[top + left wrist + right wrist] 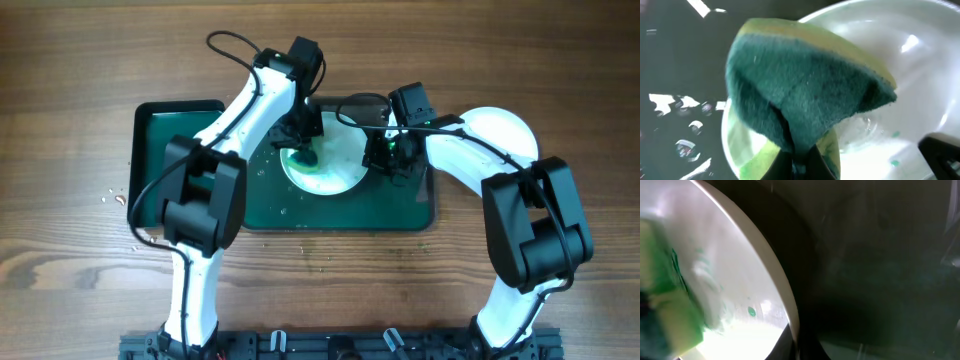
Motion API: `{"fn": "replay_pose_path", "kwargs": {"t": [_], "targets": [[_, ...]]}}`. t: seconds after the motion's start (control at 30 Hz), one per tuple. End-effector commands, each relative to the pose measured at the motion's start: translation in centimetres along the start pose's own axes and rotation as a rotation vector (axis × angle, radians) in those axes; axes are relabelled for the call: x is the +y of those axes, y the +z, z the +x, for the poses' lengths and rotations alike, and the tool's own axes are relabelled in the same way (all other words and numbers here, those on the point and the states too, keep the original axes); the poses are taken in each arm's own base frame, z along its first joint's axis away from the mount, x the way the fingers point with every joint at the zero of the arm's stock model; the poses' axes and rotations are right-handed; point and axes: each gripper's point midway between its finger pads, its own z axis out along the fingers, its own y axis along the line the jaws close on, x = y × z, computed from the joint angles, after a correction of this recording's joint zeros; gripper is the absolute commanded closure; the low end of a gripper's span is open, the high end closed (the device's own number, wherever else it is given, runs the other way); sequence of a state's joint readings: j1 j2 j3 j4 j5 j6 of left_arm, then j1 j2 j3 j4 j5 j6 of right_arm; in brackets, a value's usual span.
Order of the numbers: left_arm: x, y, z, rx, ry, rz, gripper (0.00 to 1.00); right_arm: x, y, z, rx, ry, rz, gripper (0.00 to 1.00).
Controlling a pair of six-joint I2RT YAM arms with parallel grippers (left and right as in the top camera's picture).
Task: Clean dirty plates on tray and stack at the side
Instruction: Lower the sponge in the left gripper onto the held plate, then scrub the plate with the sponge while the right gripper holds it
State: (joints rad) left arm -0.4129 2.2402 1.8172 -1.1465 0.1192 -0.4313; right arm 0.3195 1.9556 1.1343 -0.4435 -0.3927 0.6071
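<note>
- While the left fingers pinch the sponge, circle lightly over the plate's teal smears.
- Let the right fingers — clamped on its rim — steady it on the tray.

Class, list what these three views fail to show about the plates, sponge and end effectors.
1. Overhead: fingertips of the left end effector, hidden beneath its own body.
2. Overhead: side plate, partly covered by the right arm.
3. Left wrist: smeared plate, centre hidden by the sponge, rim cut by the frame.
4. Right wrist: sponge blurred at the left edge; right end effector cut off at the bottom edge.
</note>
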Motion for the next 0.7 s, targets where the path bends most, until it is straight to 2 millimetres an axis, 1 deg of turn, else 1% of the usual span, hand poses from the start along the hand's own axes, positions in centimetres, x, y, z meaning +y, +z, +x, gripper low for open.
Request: {"fn": "replay_pose_path", "kwargs": {"t": [0.0, 0.13, 0.2, 0.27, 0.33, 0.43, 0.53, 0.67], "targets": [[-0.5, 3.0, 1.4, 0.093, 0.027, 0.043, 0.96, -2.9, 2.2, 2.6, 0.077, 0.024, 0.088, 0.96], [-1.3, 5.0, 2.7, 0.141, 0.025, 0.12, 0.96, -2.9, 2.2, 2.6, 0.076, 0.022, 0.088, 0.96], [-2.3, 5.6, 3.4, 0.169, 0.05, 0.191, 0.96, -2.9, 2.2, 2.6, 0.076, 0.023, 0.088, 0.96], [-4.1, 5.3, 4.3, 0.205, 0.12, 0.314, 0.96, -2.9, 2.2, 2.6, 0.076, 0.022, 0.088, 0.96], [-6.3, 4.2, 5.0, 0.231, 0.217, 0.472, 0.96, -2.9, 2.2, 2.6, 0.076, 0.02, 0.088, 0.96], [-8.4, 2.8, 5.5, 0.24, 0.294, 0.627, 0.96, -2.9, 2.2, 2.6, 0.076, 0.019, 0.087, 0.96], [-9.0, 2.5, 5.2, 0.223, 0.314, 0.662, 0.96, -2.9, 2.2, 2.6, 0.076, 0.015, 0.087, 0.96], [-8.7, 2.8, 4.3, 0.185, 0.315, 0.641, 0.96, -2.9, 2.2, 2.6, 0.076, 0.012, 0.087, 0.96]]}}
